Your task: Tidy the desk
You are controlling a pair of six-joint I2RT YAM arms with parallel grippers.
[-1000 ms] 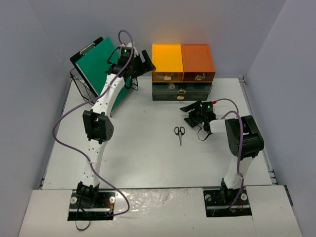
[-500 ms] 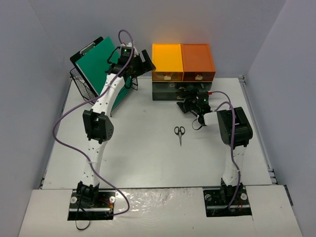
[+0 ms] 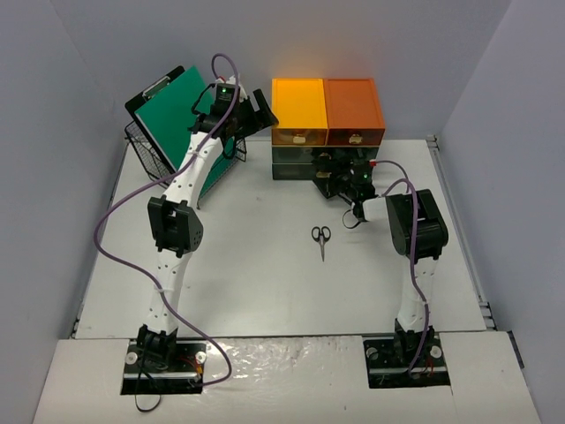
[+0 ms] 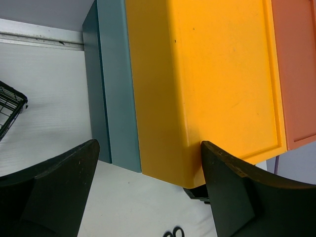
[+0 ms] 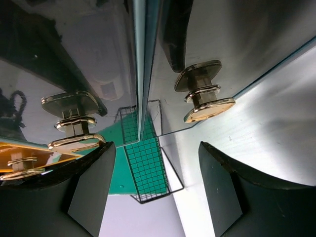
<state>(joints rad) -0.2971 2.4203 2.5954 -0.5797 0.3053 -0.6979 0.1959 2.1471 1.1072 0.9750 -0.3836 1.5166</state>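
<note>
We see one white surface [image 3: 247, 274] filling the floor of the enclosure. Pale grey-blue walls stand on three sides, and the two arm bases sit at its near edge.

At the far left corner stands one black wire basket [image 3: 150, 157]. One green clipboard [image 3: 172, 106] leans in it, clip end up. The left arm rises past the basket. The left pincer [image 3: 260, 110] hangs in the air just beside the left edge of the yellow box [image 3: 298, 104], released, its two fingers spread wide with nothing between them. Its wrist camera looks down past both fingers onto the yellow lid.

One stack sits at the middle of the far edge. It has two bright boxes side by side on top, the yellow one and one orange box [image 3: 353, 104], and they rest on one dark teal drawer unit [image 3: 296, 164].

One pair of scissors [image 3: 321, 237] lies flat on the surface in front of the stack, handles toward the drawers, touching nothing.

The right pincer [image 3: 328, 172] is close up against the front of the drawer unit. Its two fingers are parted and grasp nothing. From its wrist camera we count three brass knobs. One knob [image 5: 205, 96] and a second knob [image 5: 71, 118] sit on glossy dark fronts. A third knob [image 5: 19, 165] sits on an orange front at the lower left. None of them lies between the fingers.
</note>
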